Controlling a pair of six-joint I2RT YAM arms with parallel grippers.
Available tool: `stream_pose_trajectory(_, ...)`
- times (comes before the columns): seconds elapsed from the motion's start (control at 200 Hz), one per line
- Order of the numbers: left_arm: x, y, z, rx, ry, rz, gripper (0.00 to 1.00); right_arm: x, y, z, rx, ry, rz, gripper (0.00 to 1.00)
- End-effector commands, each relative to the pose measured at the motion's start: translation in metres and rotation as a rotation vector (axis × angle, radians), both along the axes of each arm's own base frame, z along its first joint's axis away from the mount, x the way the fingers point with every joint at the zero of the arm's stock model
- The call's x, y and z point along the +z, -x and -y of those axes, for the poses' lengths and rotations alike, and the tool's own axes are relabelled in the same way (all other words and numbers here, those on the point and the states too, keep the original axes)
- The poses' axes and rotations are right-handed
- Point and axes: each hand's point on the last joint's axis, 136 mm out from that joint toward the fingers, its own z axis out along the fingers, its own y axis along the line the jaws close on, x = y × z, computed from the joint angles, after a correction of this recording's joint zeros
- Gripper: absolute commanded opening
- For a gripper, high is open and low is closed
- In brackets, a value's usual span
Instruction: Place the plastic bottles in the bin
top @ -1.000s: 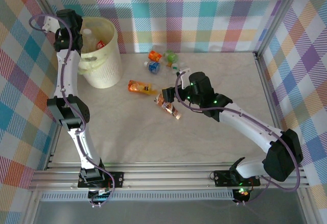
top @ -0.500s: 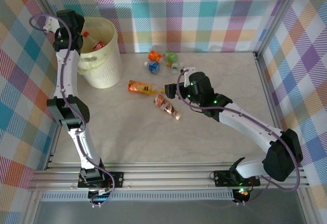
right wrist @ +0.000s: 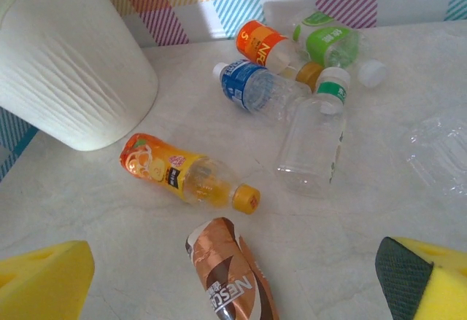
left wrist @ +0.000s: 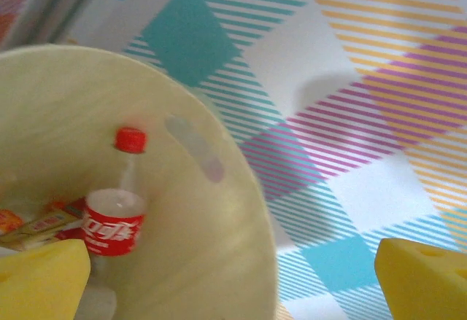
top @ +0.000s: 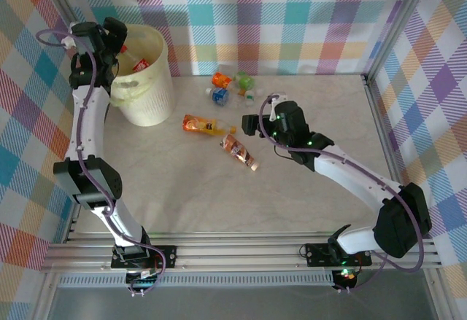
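The cream bin stands at the table's far left. A red-labelled bottle with a red cap lies inside it among other labels. My left gripper hangs open over the bin's rim, its yellow pads wide apart and holding nothing. On the table lie an orange bottle, a brown bottle, a blue one, an orange-labelled one, a green one and a clear one. My right gripper hovers open above the brown bottle.
A crushed clear plastic piece lies right of the clear bottle. Checked cloth walls close the table at the back and sides. The bin's outer wall stands left of the orange bottle. Bare tabletop runs toward the arm bases.
The left gripper opened fully and a bottle dropped into the bin; that arm then shifted left. The right gripper drew back and right from over the brown bottle, staying open.
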Motion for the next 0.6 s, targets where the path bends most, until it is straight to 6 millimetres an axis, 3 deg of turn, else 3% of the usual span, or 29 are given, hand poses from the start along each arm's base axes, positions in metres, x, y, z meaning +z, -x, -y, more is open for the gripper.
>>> stream_pose_trajectory(0.0,0.031,0.006,0.035,-0.179,0.007,0.104,1.00,-0.001,0.000,-0.001,0.017,-0.058,-0.030,1.00)
stream_pose_trajectory(0.16,0.033,0.020,0.081,-0.366,0.097,0.165,1.00,0.002,-0.002,0.008,0.020,-0.061,-0.013,1.00)
stream_pose_trajectory(0.365,0.026,0.059,0.137,-0.529,0.119,0.196,1.00,-0.007,-0.018,0.035,0.000,-0.002,-0.005,1.00)
stream_pose_trajectory(0.46,0.015,0.081,0.160,-0.618,0.121,0.190,1.00,-0.016,-0.028,0.047,0.036,0.119,0.012,1.00)
stream_pose_trajectory(0.595,-0.011,0.111,0.176,-0.707,0.145,0.133,1.00,-0.037,-0.042,0.066,0.079,0.309,-0.012,1.00)
